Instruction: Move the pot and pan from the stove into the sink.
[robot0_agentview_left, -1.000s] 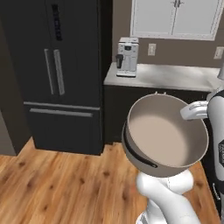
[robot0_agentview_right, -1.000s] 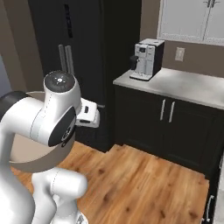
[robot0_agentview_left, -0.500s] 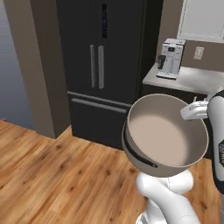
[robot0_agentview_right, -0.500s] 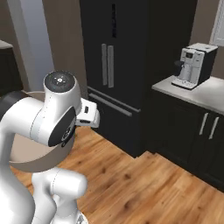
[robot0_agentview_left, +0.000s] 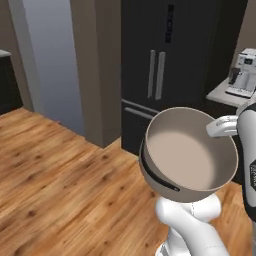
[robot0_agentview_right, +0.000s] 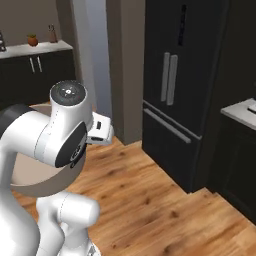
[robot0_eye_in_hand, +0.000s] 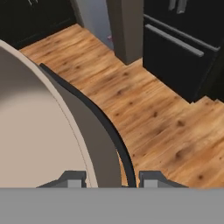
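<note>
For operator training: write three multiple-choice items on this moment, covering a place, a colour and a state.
1. Where is the pot?
A. held up at the gripper, above the wood floor
B. on a counter
C. on the floor

2. What colour is the pot's inside?
A. black
B. beige-tan
C. red

3. How are the fridge doors?
A. one ajar
B. both wide open
C. shut

Key: 1 A, the pot hangs before the arm with floor beneath; 2 B, the left base view shows its bowl; 3 C, both doors lie flush.

Beige pot (robot0_agentview_left: 192, 155) — blk fridge (robot0_agentview_left: 165, 60)
</note>
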